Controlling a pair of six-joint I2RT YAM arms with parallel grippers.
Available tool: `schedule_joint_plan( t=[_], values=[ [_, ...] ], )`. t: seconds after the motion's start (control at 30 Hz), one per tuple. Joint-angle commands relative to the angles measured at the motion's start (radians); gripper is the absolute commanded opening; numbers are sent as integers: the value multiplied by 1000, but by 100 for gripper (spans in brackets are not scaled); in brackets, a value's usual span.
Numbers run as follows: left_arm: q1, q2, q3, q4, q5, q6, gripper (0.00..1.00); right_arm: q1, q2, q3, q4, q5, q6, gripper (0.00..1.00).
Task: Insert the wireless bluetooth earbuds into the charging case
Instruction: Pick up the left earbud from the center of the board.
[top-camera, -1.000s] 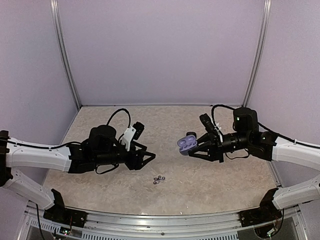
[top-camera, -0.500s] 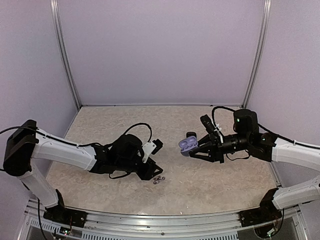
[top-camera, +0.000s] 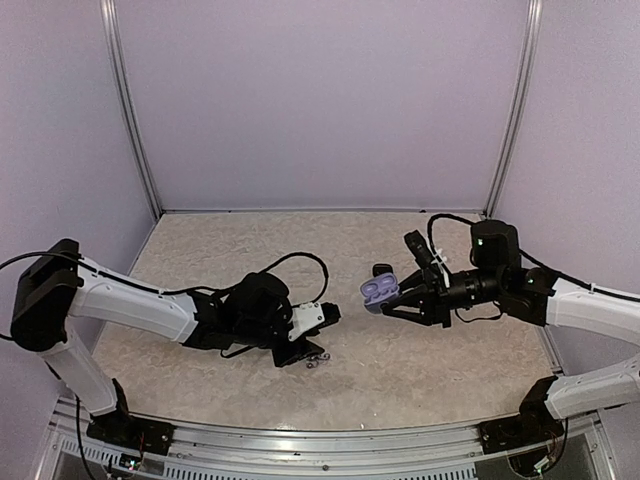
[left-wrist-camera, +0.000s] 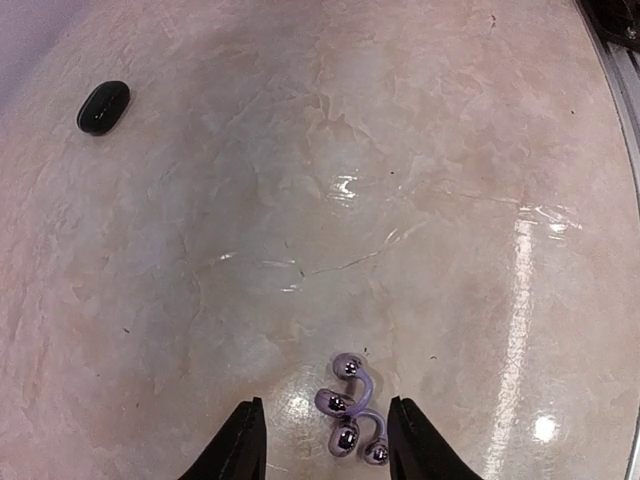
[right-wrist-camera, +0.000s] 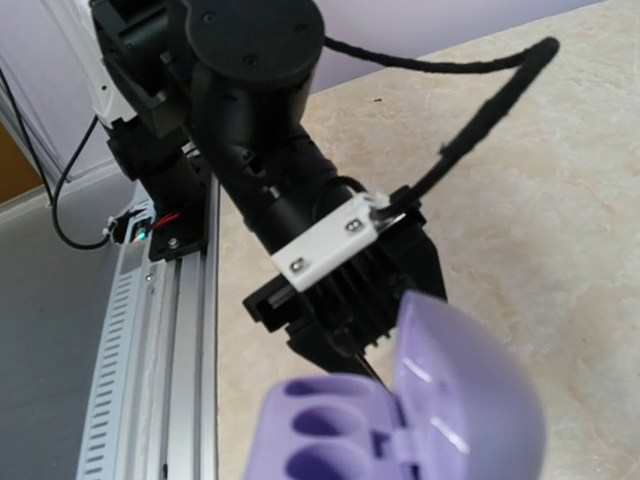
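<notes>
Loosely, left hand (left-wrist-camera: 324, 405) is above earbuds (left-wrist-camera: 345, 436) (table's (top-camera: 400, 385) near edge close).

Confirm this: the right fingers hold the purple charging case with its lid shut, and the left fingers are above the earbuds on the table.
The lid is open, not shut: the right wrist view shows the purple charging case with its lid hinged back. The rest holds: the right fingers grip it, and the left fingers are above the earbuds on the table.

Lilac walls (top-camera: 320, 100); glossy beige marbled tabletop (top-camera: 420, 370).
</notes>
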Motion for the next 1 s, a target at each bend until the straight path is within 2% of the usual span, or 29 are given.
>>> schedule_joint_plan(
  t=[0.0, 0.2, 0.6, 0.97],
  values=[
    [6, 12, 10, -11, 19, 161, 41, -16, -37, -10, -6, -3, 5, 0],
    [3, 44, 37, -65, 16, 240, 36, -24, -49, -21, -2, 5, 17, 0],
    [-22, 147, 110, -76, -32, 295, 34, -43, -70, -24, -22, 33, 32, 0],
    [-37, 179, 131, -102, -56, 348, 30, -50, -62, -25, -20, 26, 32, 0]
  ],
)
